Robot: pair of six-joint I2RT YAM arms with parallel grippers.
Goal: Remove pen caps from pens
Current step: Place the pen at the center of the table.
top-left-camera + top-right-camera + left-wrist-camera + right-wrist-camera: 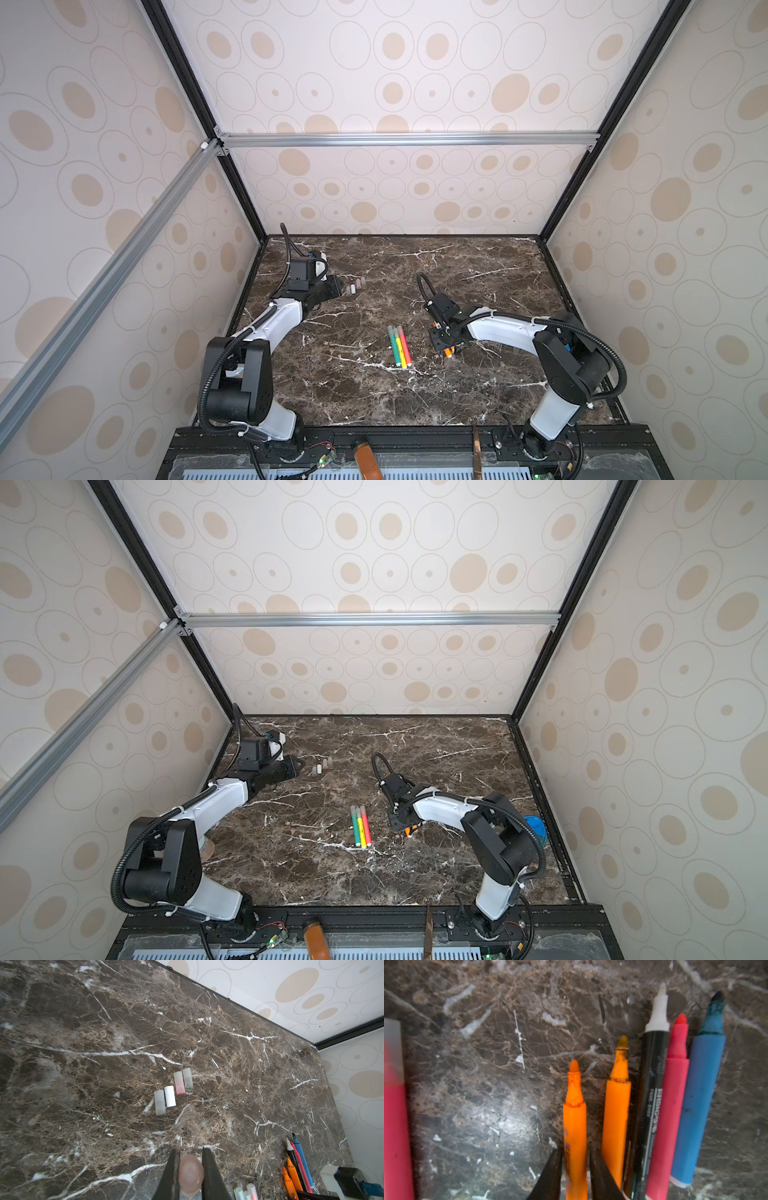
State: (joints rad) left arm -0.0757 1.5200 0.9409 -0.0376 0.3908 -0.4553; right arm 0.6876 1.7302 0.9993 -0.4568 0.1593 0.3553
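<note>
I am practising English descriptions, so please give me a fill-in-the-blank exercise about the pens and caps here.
The left claw holds one pen cap; ___ more caps lie on the table.
The right claw straddles an ___ pen.
___ pens in the middle are capped.
Missing words: four, orange, three.

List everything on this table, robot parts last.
table: one, brown marble, under everything
capped pens: three, green, yellow, red, side by side mid-table
uncapped pens: five, two orange, black, pink, blue, at the right tool
loose caps: four, grey, white, pink-tinted, green-tinted, near the left tool
held cap: one, pinkish, in the left tool
blue round thing: one, blue, behind the right arm
left tool: one, black, shut on held cap
right tool: one, black, astride an orange pen, grip unclear
</note>
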